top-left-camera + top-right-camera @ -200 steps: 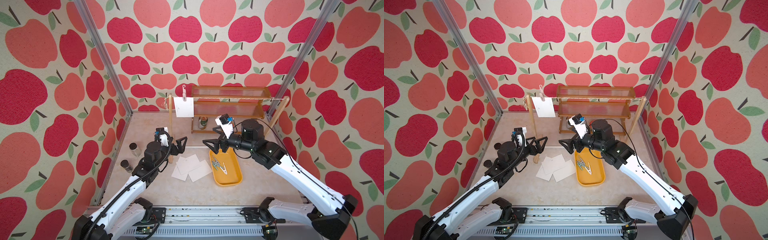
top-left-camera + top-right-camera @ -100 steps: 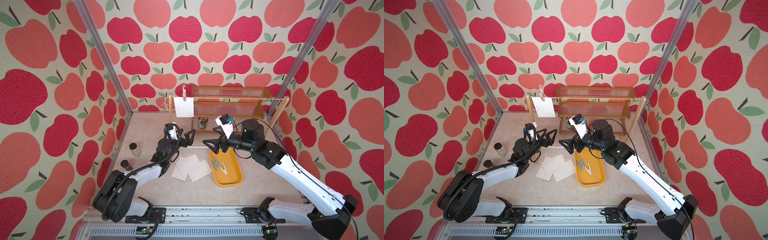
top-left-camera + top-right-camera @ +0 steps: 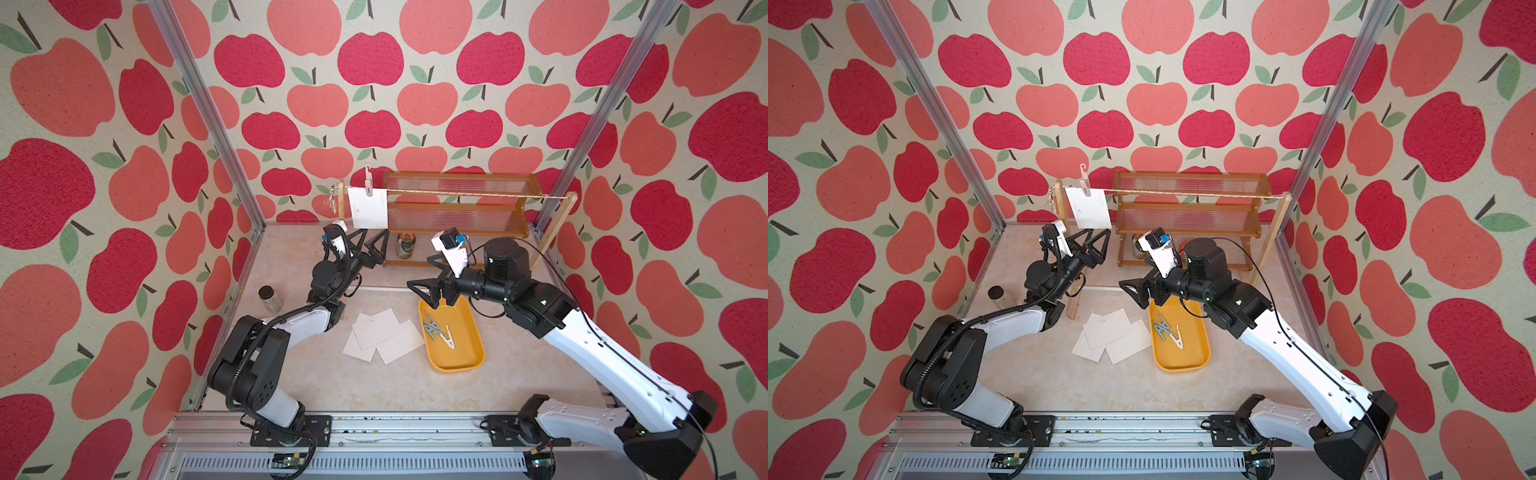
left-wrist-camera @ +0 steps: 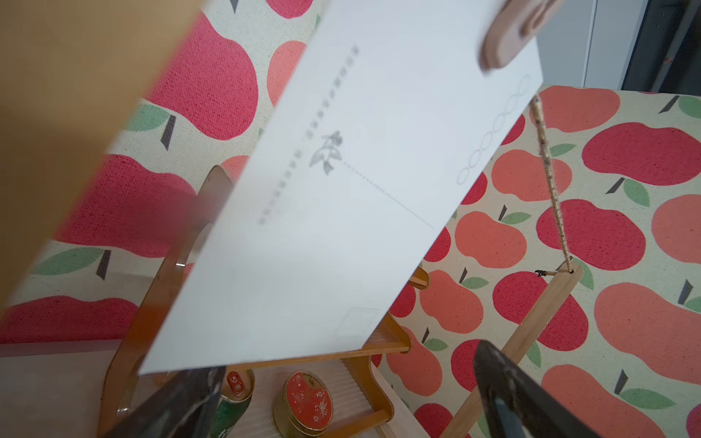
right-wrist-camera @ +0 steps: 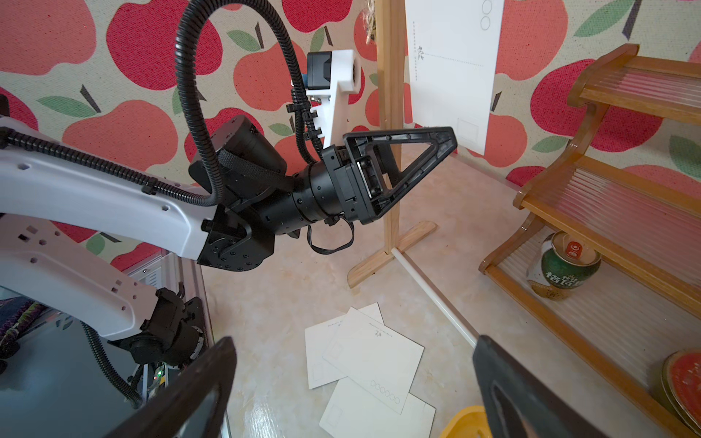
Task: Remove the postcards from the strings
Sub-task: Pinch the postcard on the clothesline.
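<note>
Within the last second my left gripper (image 3: 374,237) has climbed a little higher above the table. It now gapes fully, empty, just under the hanging postcard (image 3: 368,208) at its twelve o'clock, which a pink clothespin (image 3: 368,185) pins to the string (image 3: 457,194). I judge this last card is next. Three loose postcards (image 3: 380,334) lie on the table at its six o'clock. My right gripper (image 3: 420,272) hasn't moved and is wide and empty over the yellow tray (image 3: 457,366). My left wrist view cuts off the clip, and I can't tell whether the card's edge is between my fingers.
</note>
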{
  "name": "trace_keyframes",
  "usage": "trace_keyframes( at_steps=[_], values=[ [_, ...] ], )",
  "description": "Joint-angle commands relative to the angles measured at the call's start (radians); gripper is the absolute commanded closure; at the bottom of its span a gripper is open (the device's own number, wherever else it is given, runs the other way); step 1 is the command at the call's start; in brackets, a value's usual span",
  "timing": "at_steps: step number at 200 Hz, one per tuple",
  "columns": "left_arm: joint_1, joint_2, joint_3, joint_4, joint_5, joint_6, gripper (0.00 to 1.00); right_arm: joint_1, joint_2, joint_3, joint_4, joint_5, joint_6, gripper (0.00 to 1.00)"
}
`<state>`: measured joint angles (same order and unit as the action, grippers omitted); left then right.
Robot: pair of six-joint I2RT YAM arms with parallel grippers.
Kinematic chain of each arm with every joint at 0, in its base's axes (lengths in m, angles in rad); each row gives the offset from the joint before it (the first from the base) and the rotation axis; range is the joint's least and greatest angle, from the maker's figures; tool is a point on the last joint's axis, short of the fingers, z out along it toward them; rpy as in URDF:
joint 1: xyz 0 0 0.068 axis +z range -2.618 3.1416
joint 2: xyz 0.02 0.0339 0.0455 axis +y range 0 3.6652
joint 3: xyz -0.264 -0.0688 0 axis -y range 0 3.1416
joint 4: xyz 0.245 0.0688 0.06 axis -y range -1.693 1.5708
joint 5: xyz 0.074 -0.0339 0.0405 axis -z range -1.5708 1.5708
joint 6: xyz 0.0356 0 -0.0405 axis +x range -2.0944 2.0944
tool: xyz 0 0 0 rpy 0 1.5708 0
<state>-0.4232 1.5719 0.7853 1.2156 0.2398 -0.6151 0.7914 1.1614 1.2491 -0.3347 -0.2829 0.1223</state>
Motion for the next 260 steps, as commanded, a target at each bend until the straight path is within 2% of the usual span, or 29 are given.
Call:
trace_keyframes(
  at_steps=[1,78,118,151,212,260],
  values=[
    [-0.003,0.016,0.04,0.069,0.032,-0.015,0.01,-0.006,0.001,0.023,-0.008,-0.013,-0.02,0.01],
    [-0.02,0.001,0.07,0.099,0.069,-0.025,0.1,-0.006,0.017,0.026,-0.003,-0.02,-0.024,0.01],
    [-0.041,-0.02,0.061,0.056,0.05,-0.005,0.06,-0.007,0.014,0.023,0.0,-0.025,-0.025,0.01],
    [-0.046,0.0,0.055,0.032,-0.015,-0.011,0.0,-0.008,0.008,0.025,-0.001,-0.027,-0.025,0.01],
    [-0.032,0.1,0.088,0.09,-0.062,-0.072,0.0,-0.007,-0.018,0.03,-0.019,-0.018,-0.031,0.01],
    [-0.02,0.126,0.103,0.099,-0.062,-0.1,0.01,-0.006,-0.029,0.031,-0.028,-0.011,-0.031,0.01]
  ],
)
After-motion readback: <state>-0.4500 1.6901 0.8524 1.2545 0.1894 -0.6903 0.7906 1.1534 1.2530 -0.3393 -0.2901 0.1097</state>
